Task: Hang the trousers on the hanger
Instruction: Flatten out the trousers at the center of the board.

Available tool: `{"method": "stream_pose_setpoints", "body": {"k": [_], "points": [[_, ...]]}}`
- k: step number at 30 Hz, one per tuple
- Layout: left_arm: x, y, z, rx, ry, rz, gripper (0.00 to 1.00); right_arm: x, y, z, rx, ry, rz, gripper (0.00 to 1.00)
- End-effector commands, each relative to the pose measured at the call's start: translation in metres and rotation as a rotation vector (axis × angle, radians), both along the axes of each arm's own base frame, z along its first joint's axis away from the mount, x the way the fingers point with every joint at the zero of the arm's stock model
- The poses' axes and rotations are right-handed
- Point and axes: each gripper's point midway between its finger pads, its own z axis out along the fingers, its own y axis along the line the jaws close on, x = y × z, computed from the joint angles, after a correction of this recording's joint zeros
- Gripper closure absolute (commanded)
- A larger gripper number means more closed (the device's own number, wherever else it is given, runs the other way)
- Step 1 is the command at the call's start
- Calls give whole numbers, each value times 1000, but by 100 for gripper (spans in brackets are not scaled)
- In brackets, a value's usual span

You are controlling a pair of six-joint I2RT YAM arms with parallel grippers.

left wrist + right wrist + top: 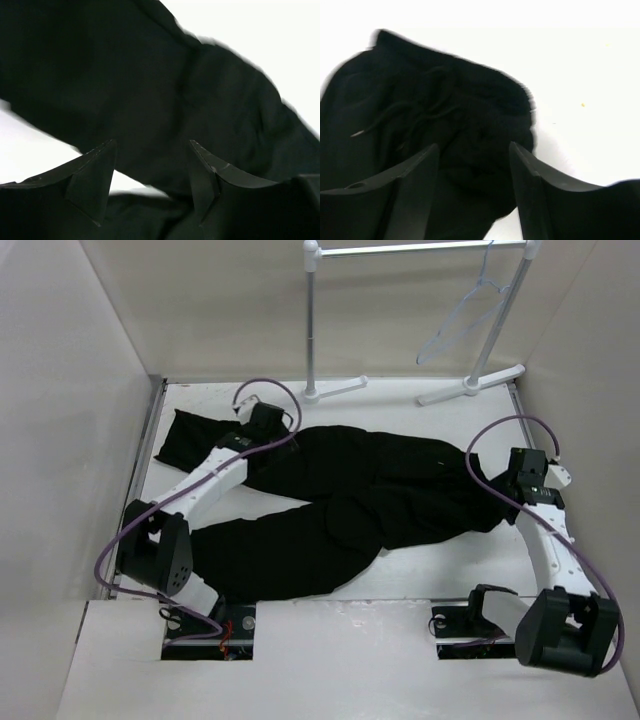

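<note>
sprawling on white table (440,560) (pale walls (220,310) around): trousers (380,490).

Both arms reach forward, left claw (150,146) and right claw (473,147) with jaws parted.

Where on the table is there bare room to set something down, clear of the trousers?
Bare table lies at the front right, between the trousers and the near edge, and along the far strip up to the rack feet. A narrow wedge opens between the two legs. The middle is all fabric.
</note>
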Motion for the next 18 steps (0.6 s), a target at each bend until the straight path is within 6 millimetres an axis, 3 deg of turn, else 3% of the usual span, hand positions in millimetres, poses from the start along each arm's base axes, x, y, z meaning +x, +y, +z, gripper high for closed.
{"method": "stream_pose_setpoints", "body": {"k": [1, 4, 7, 8, 10, 11, 13, 15, 17, 18], "points": [[-31, -24, -16, 8, 81, -117, 43, -12, -13, -16, 9, 50, -63, 32], [-45, 5, -41, 21, 113, -44, 42, -15, -17, -29, 1, 96, -75, 29], [-37, 33, -47, -3, 111, 34, 42, -14, -18, -49, 19, 152, -76, 43], [-34, 39, -46, -9, 109, 50, 42, -14, -23, -57, 18, 171, -93, 54], [-29, 47, -43, -16, 102, 81, 42, -22, -36, -74, 51, 209, -166, 85], [-27, 52, -41, -16, 94, 98, 42, -25, -44, -82, 68, 213, -217, 93], [-25, 61, -36, -34, 78, 155, 43, -24, -51, -88, 135, 187, -278, 95], [-23, 70, -31, -47, 63, 203, 43, -18, -56, -83, 180, 119, -325, 86], [-21, 84, -24, -55, 38, 269, 43, -11, -51, -74, 217, 80, -322, 68], [-19, 90, -21, -54, 27, 296, 43, -6, -50, -66, 213, 57, -308, 52]]}}
